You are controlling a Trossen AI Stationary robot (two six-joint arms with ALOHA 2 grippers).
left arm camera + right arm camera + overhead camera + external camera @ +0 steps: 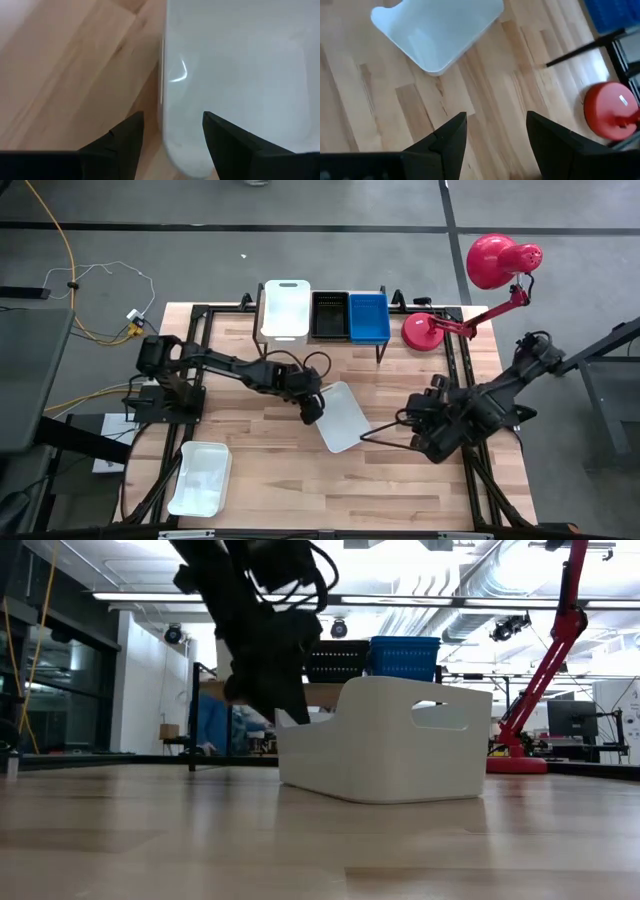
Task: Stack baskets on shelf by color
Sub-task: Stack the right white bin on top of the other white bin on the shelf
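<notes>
A white basket rests flat on its bottom at the table's middle, also seen in the low view. My left gripper is open at the basket's left long side, pointing down, its fingers on either side of the side wall, one outside and one inside; I see no touch. My right gripper is open above bare table to the basket's right. The shelf at the far edge carries a white basket, a black basket and a blue basket side by side.
Another white basket lies near the table's near left corner. A red desk lamp stands with its base right of the shelf and its head beyond the far edge. Bare table lies along the near edge.
</notes>
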